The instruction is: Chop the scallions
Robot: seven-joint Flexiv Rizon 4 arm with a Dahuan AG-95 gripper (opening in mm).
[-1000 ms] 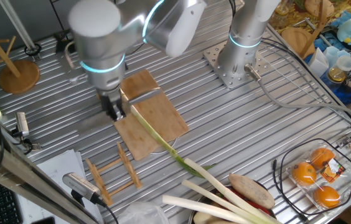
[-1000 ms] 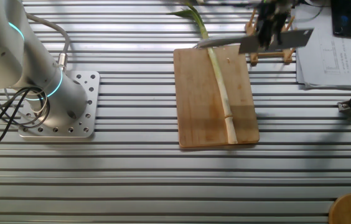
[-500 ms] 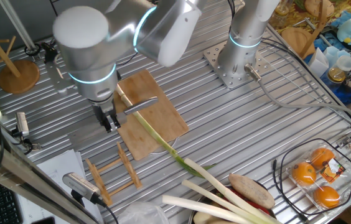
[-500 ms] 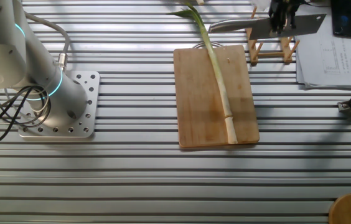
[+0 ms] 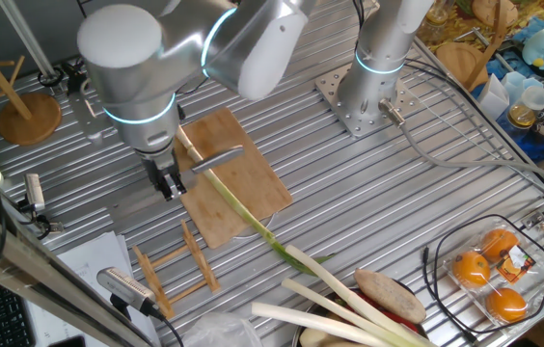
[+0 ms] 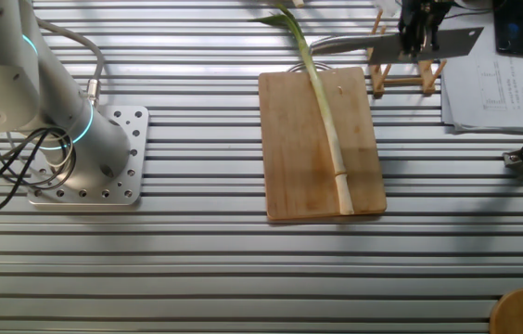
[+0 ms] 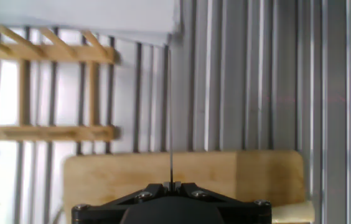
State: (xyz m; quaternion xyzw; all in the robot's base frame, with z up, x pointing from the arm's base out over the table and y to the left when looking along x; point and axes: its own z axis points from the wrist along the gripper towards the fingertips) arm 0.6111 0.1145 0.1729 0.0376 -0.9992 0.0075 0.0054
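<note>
One long scallion [image 5: 243, 212] [image 6: 328, 130] lies in one piece lengthwise on the wooden cutting board [image 5: 253, 178] [image 6: 289, 158], its green leaf end running off the board's edge. My gripper [image 5: 169, 183] [image 6: 419, 32] [image 7: 170, 185] is shut on the blade of a knife [image 5: 218, 159] [image 6: 354, 44]. The blade hangs near the board's end beside the rack, its handle over the scallion. In the hand view the knife [image 7: 170, 118] shows edge-on as a thin dark line, and the scallion's white end shows at the lower right.
A small wooden rack [image 5: 171, 270] [image 6: 405, 79] [image 7: 51, 93] lies just past the board. Thick pale stalks [image 5: 330, 308] and a wire basket of oranges [image 5: 489, 275] sit at the front. The arm's base [image 5: 364, 101] [image 6: 85, 172] and some papers [image 6: 484, 83] flank the board.
My gripper has barely moved the knife. The scallion has not moved.
</note>
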